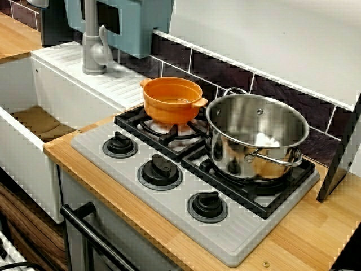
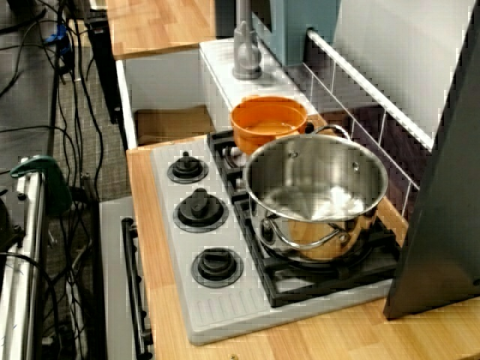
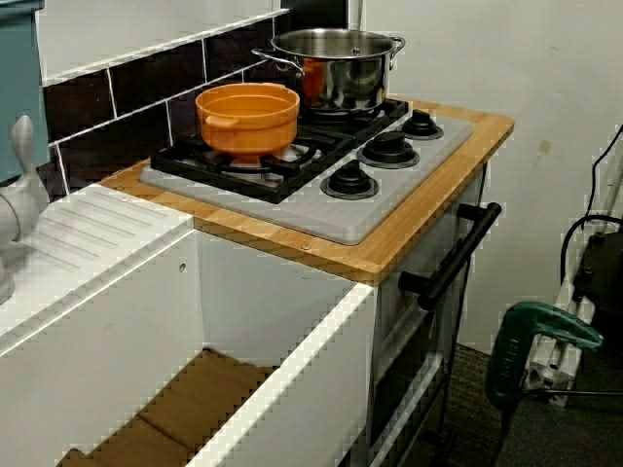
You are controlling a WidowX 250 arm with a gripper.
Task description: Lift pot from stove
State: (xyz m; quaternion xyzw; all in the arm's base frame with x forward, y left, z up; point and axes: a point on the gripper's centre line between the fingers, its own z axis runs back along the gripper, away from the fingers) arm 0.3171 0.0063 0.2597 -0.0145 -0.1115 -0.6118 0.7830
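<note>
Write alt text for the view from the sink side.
A small orange pot sits on the near burner of a grey stove set in a wooden counter, with a steel pot behind it. A white sink fills the foreground; no robot hand is visible.

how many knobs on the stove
3, in a row along the front of the stove: one in front of the orange pot, a middle one, and one in front of the steel pot. None seem hidden.

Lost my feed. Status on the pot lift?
Gripper not in view. Orange pot sits on stove burner, unlifted. Steel pot close beside it.
</note>
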